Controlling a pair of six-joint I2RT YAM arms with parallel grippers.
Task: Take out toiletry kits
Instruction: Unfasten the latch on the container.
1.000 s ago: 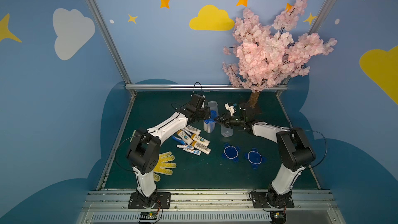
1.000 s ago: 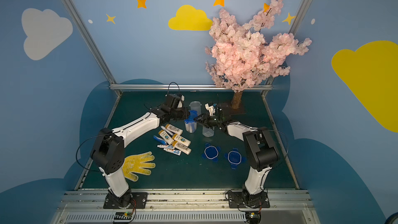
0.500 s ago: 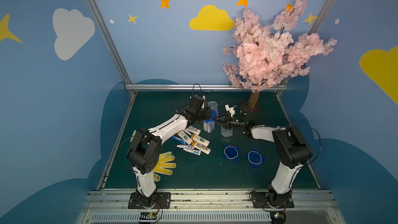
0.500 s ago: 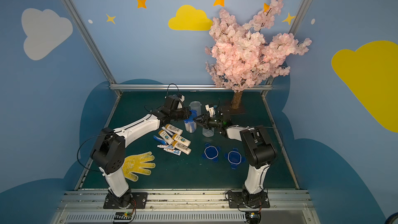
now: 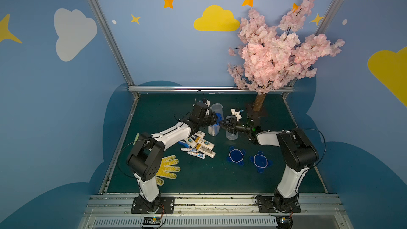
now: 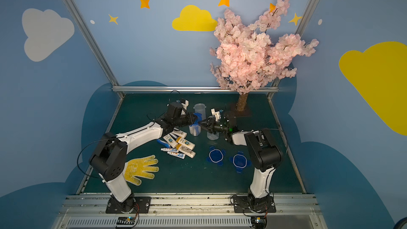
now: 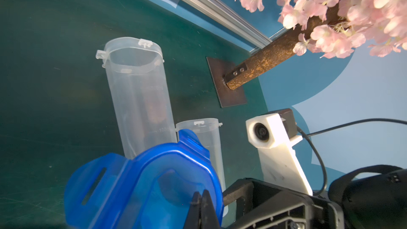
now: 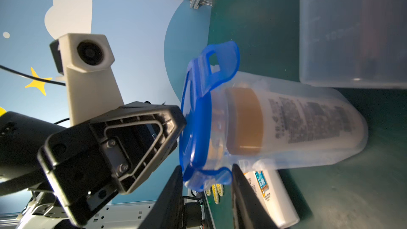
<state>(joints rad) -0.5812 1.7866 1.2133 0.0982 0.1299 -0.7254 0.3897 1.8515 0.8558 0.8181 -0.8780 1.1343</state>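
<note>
One toiletry kit [image 8: 297, 124] sits inside the upright clear jar [image 8: 308, 159], blue lid [image 8: 198, 115] on. Left claw [image 7: 200, 201] is clenched, tips against the lid. Right claw [image 8: 208, 172] straddles a lid tab, can't tell if it's gripping. Loose kits [image 5: 201, 146] lie just beside on the dark green surface [image 5: 198, 181]. Walls are blue with clouds and stars.

The lid [image 7: 143, 183] is blue, bottles [image 5: 207, 150] white with yellow caps, glove [image 6: 141, 168] dotted yellow.

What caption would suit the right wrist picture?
Black right gripper straddles a tab of the blue four-tabbed lid of a clear plastic jar holding a yellow-capped white bottle.
</note>
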